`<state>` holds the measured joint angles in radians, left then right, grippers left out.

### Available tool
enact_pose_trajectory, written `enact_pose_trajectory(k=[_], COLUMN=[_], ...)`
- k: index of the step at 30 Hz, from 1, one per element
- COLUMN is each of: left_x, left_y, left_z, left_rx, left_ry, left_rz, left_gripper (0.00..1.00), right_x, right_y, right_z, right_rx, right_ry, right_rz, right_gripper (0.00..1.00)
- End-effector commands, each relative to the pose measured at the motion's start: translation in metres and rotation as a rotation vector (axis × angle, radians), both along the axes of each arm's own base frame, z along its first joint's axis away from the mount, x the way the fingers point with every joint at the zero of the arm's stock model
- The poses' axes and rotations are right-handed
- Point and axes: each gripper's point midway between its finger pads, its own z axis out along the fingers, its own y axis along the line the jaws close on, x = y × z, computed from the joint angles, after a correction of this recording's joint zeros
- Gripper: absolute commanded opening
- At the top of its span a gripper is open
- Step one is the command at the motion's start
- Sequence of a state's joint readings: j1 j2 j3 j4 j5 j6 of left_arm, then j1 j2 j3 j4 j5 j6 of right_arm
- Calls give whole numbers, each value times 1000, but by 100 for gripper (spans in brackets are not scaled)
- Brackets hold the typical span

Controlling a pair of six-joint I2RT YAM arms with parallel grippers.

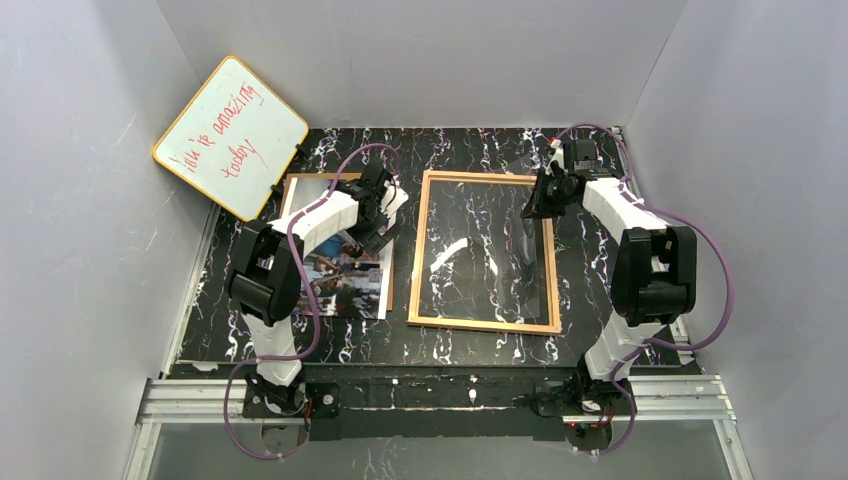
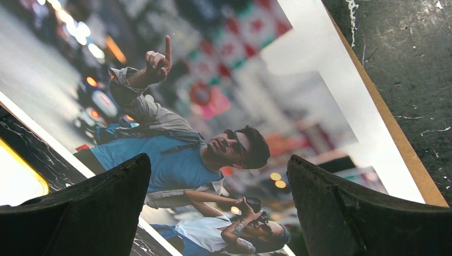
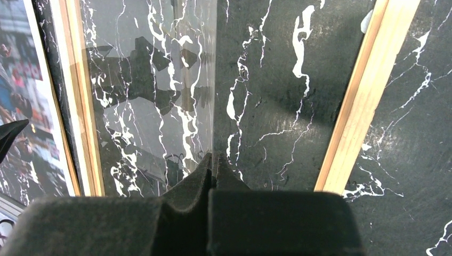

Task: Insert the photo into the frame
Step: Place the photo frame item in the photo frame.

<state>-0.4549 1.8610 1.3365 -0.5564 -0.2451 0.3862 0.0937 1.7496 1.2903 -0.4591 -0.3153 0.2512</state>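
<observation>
Where the black, white-veined marble table (image 1: 450,150) lies under the top camera, the frame (image 1: 485,323) sits flat at its middle, a thin rectangle of pale wood. Its pane (image 1: 470,250) is clear and glossy and mirrors the arm above. In the right wrist view the pane's straight edge stands inside the right rail, with a strip of bare marble between them.

The photo (image 1: 345,275) lies face up just left of the frame, apart from it. It is a shiny print of a man in a blue shirt pointing upward, with a white border. It rests on a flat brown board (image 1: 320,178), whose rim shows past the photo's far and right sides. A whiteboard (image 1: 230,135) with a yellow rim, rounded corners and red writing leans in the far left corner.

The left gripper (image 2: 217,160) hangs over the photo's upper part. Its dark, matte fingers (image 2: 96,213) are spread wide and hold nothing; whether they touch the print cannot be told. The right gripper (image 3: 213,162) is at the frame's far right. Its fingers (image 3: 189,184) are pressed together on the pane's thin edge, which looks lifted there.
</observation>
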Motion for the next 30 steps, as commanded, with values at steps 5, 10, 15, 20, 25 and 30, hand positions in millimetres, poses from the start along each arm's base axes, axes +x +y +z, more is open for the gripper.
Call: enact_pose_trajectory(k=[5,10,15,20,25,30], left_x=[0,0,0,-1,-2,-2], left_y=[-1,0,0,0,2,1], left_z=[14,14,14,14,15,15], left_rx=[5,9,9,9,11,9], left_ry=[-16,-17,-20,-19,-20,-22], left_rz=[-11,-9,-6,-5,-8,-8], left_gripper=[98,98,98,98,98,98], right_x=[5,3,-4,-7,-1,4], right_y=[-8,-9,-6,-4,-10,-9], right_z=[19,25,27,24,29,34], right_rx=[-11,0,37,59,39,50], right_ry=[-40,-41,-43,-41,-46,-60], right_rz=[-2,-13,-29,-23,-28,-19], right_gripper=[1,1,1,1,1,1])
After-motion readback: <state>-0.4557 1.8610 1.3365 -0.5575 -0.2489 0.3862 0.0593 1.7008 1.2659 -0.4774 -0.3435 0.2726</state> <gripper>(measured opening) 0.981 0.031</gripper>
